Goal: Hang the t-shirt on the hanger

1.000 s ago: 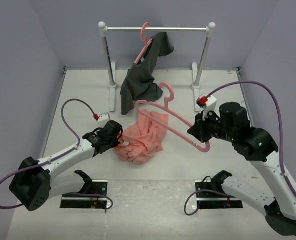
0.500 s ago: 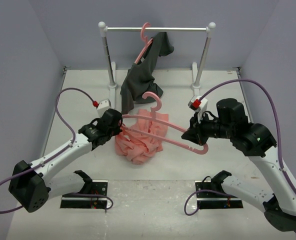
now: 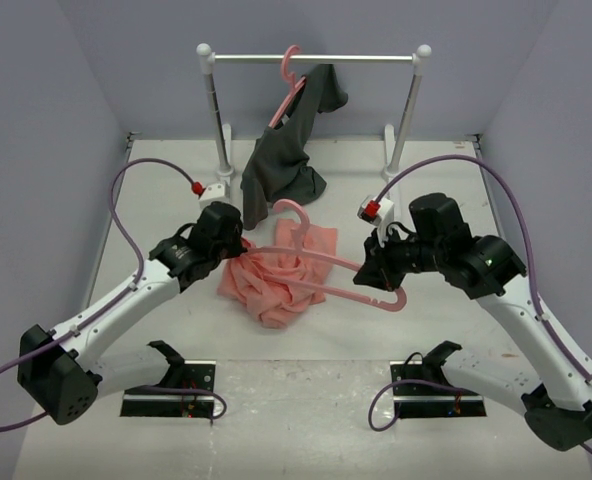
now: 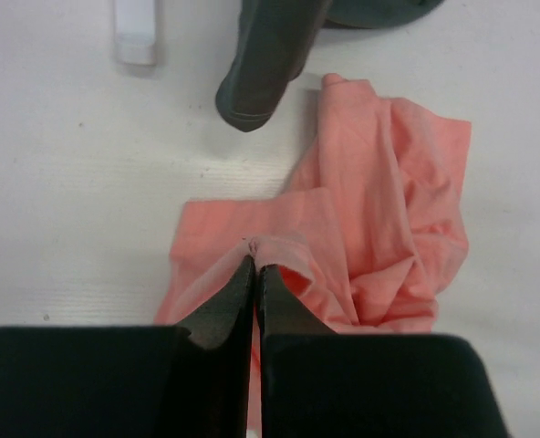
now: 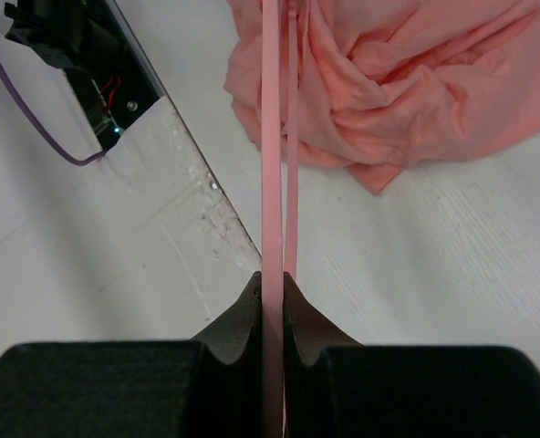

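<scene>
Salmon-pink t-shirt (image 3: 274, 282) crumpled mid-table (image 3: 306, 330), hanger (image 5: 270, 137) crossing over it | left gripper (image 4: 254, 265) pinched closed on a shirt fold, clear only in its wrist view | right gripper (image 5: 272, 278) clamped on hanger bar, hook cut off there | top view hides both jaws

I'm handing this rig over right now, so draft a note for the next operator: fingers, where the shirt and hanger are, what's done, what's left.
Left fingers: shut on a fold of the t-shirt, which lies crumpled on the table.
Right fingers: shut on one end of the hanger, which reaches out over the shirt.
Done: both things gripped.
Left: work the hanger into the shirt; it does not appear to be inside yet.
</scene>
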